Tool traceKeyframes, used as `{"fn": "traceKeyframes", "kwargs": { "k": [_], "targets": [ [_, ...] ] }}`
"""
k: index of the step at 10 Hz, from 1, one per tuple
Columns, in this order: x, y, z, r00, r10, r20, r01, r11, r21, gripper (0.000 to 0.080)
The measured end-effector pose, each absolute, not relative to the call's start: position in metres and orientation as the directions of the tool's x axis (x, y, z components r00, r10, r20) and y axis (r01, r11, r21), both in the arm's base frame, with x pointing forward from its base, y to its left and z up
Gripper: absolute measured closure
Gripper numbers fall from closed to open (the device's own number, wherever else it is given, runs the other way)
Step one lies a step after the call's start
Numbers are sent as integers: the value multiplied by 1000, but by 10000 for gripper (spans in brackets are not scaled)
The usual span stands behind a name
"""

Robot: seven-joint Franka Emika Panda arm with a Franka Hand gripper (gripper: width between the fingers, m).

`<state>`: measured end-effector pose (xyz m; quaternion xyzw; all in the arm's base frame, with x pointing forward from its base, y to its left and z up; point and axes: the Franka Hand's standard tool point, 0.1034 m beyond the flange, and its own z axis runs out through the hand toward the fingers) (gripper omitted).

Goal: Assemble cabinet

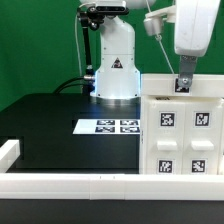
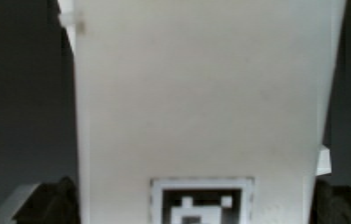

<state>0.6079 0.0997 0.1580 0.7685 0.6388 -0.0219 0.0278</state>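
Observation:
The cabinet (image 1: 182, 135) is a large white boxy unit at the exterior view's right, with several black-and-white tags on its face. My gripper (image 1: 183, 84) comes down from above onto its top edge, where a small tag shows. In the wrist view a long white panel of the cabinet (image 2: 190, 100) fills the middle, with a tag (image 2: 198, 203) close to the jaws. My gripper (image 2: 193, 205) straddles this panel. One dark finger (image 2: 47, 203) lies against each side of it, so the jaws stand shut on the panel.
The marker board (image 1: 110, 126) lies on the black table to the left of the cabinet. A white rail (image 1: 70, 183) runs along the front edge and a short one (image 1: 8, 152) at the left. The robot base (image 1: 115, 70) stands at the back.

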Motion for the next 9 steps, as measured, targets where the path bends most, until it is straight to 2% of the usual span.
{"fn": "traceKeyframes", "kwargs": {
  "k": [1,2,4,6,7,9],
  "targets": [
    [608,100,158,189,979,-69,982,-189,15,150],
    [608,100,158,211,975,-69,977,-211,17,251],
    [608,100,158,256,964,-68,967,-255,19,248],
    [608,100,158,413,909,-63,911,-412,29,248],
    [606,99,158,562,825,-60,827,-562,21,248],
    [607,101,156,851,524,-21,523,-851,-45,248]
  ]
}}
